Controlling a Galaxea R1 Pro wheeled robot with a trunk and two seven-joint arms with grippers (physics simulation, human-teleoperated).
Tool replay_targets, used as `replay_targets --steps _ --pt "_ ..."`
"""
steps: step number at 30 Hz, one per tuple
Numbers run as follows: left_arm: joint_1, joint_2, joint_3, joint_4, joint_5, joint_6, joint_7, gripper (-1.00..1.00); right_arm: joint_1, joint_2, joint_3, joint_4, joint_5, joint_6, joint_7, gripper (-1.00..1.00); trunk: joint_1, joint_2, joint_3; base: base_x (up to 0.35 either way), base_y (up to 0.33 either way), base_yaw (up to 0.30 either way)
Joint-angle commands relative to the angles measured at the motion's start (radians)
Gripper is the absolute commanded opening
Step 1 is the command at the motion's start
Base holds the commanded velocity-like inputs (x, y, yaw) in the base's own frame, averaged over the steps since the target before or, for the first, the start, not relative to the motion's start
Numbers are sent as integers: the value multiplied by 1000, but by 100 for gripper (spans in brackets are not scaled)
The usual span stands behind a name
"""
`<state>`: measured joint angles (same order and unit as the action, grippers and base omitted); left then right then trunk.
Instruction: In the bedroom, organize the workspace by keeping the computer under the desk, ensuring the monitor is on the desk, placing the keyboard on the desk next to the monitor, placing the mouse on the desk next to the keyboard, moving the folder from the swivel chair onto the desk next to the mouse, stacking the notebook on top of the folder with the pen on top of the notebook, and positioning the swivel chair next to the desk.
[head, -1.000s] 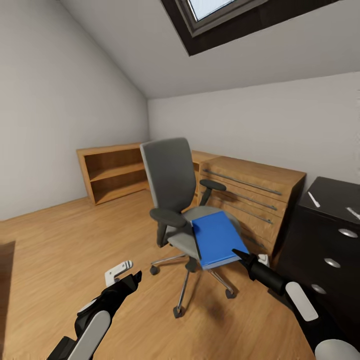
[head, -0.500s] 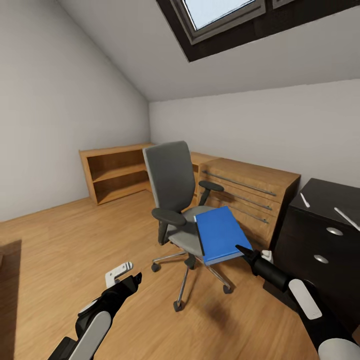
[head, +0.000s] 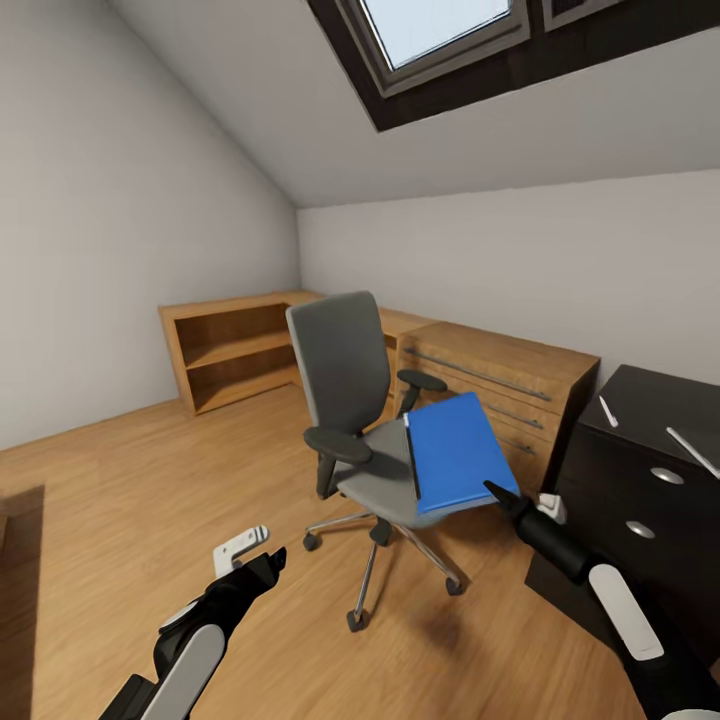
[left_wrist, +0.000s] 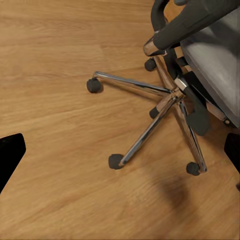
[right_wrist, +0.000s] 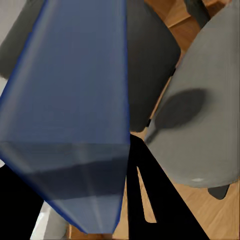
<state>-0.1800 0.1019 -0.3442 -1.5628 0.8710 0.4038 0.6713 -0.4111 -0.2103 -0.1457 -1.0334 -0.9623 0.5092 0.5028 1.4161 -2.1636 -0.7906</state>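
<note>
- My right end effector (head: 497, 492) is clamped on the near edge of the folder (head: 455, 450), which is tilted up above the swivel chair (head: 372, 430) seat.
- The table (head: 650, 440) lies to the right; I judge the folder's long axis points away from me.
- Left end effector (head: 272, 556) hangs low, open and empty.

I see a light wood plank floor (head: 120, 480) carrying the grey swivel chair's chrome five-star base (left_wrist: 165, 102) on black castors. Low open wooden shelving (head: 225, 350) and a wooden drawer cabinet (head: 500, 385) stand on it, beside a black drawer unit (head: 640, 500).
</note>
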Motion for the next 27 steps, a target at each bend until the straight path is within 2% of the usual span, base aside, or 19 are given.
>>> replay_targets --steps 1,4,5,7,8,9,10,11,13,14,20,22,25,27 --pt "-1 1 -2 0 6 1 8 100 20 0 -2 -37 -4 -17 -22 -100 -4 7 2 0 0 0" --pt "-1 0 -3 4 6 1 8 100 47 0 -2 -95 -3 -44 -75 -100 -16 28 12 0 0 0" --pt "-1 0 -4 9 4 1 8 100 76 0 -2 -181 8 -63 -181 -100 -19 35 15 0 0 0" --pt "-1 0 -8 12 5 1 9 100 102 1 -1 -279 58 -68 -333 -100 -27 49 21 0 0 0" --pt "-1 0 -13 14 5 1 11 100 118 4 1 -353 122 -67 -472 -100 -31 56 24 0 0 0" --pt "-1 0 -15 14 5 1 11 100 128 7 4 -396 168 -65 -568 -100 -35 63 27 0 0 0" --pt "-1 0 -15 15 5 1 11 100 133 9 5 -415 189 -65 -614 -100 -39 70 30 0 0 0" --pt "-1 0 -17 18 5 1 10 100 140 18 7 -446 222 -64 -698 -100 -42 77 34 0 0 0" --pt "-1 0 -18 23 4 1 9 100 150 43 8 -482 258 -64 -803 -100 -50 91 40 0 0 0" --pt "-1 0 -19 26 4 1 9 100 157 64 9 -496 275 -68 -848 -100 -54 98 43 -47 0 0" --pt "-1 0 -19 27 4 1 10 100 162 84 18 -506 286 -69 -875 -100 -77 140 62 -204 0 0" --pt "-1 -1 -19 27 3 1 10 100 166 84 58 -508 291 -69 -875 -100 -85 154 68 -328 0 0" --pt "-1 -1 -19 27 3 0 11 100 167 84 88 -508 293 -70 -875 -100 -96 175 77 -318 0 0" --pt "-1 -1 -19 27 3 0 11 100 167 84 91 -508 293 -70 -874 -100 -104 189 84 -240 0 0"
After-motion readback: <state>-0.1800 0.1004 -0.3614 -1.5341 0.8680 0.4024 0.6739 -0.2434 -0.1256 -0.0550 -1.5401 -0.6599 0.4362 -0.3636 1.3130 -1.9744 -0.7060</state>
